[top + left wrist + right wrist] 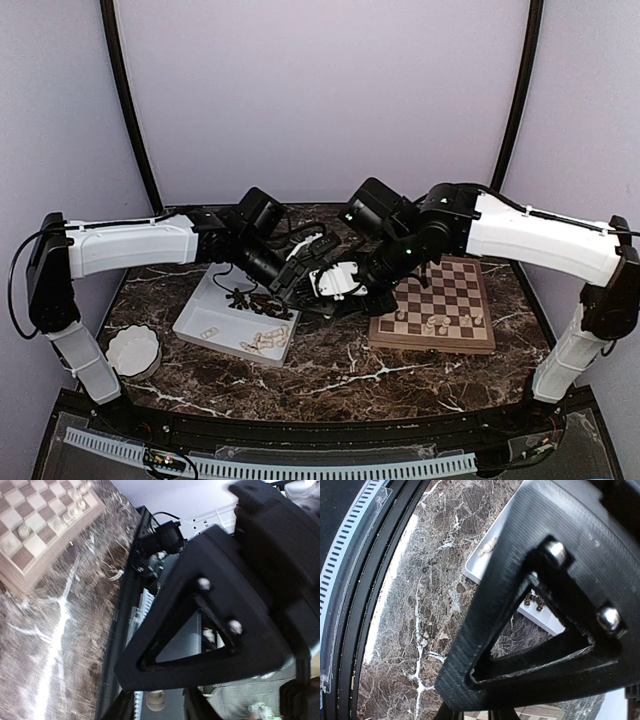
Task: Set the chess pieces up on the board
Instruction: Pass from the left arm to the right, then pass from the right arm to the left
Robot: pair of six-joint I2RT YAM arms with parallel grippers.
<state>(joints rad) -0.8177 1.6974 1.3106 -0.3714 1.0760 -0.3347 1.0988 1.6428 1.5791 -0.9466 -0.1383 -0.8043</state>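
Fingers (165,645) fill wrist views: left end effector (292,278) meets right end effector (342,285) beside board (450,290), probably passing a piece (155,700); grip states unclear.

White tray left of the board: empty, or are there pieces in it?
Not empty. In the top view, pale pieces lie loose near the front edge of the tray, and dark pieces cluster farther back.
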